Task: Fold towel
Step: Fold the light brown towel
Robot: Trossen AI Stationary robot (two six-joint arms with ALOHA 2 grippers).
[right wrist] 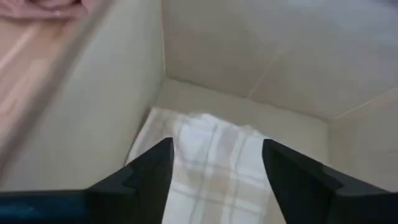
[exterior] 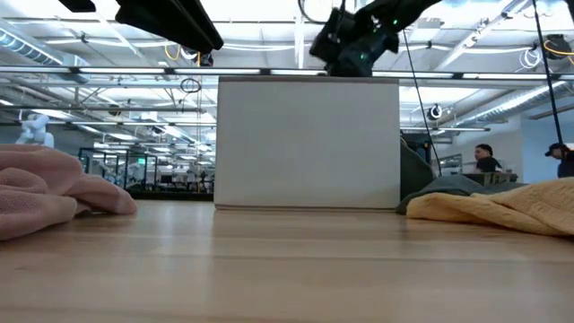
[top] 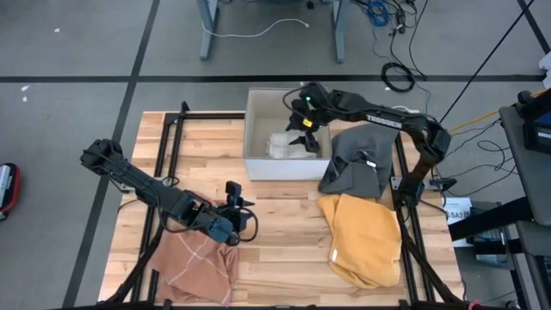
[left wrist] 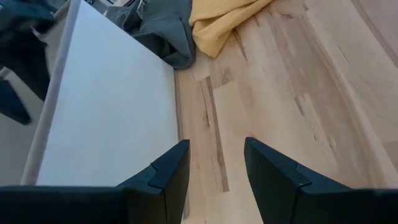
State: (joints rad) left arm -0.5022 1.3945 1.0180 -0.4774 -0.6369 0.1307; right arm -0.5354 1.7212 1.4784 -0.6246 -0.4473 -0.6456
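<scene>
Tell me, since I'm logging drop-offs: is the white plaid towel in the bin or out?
In. The plaid towel lies on the floor of the white bin, below the open right gripper.

Right gripper (top: 304, 129) open above folded white towel (top: 288, 145) inside box (top: 255, 129) at table's (top: 284, 215) far edge.

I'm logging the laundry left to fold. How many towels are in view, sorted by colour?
Pink towel: 1
Yellow towel: 1
Grey towel: 1
White plaid towel, in the box: 1
Total: 4 towels
</scene>
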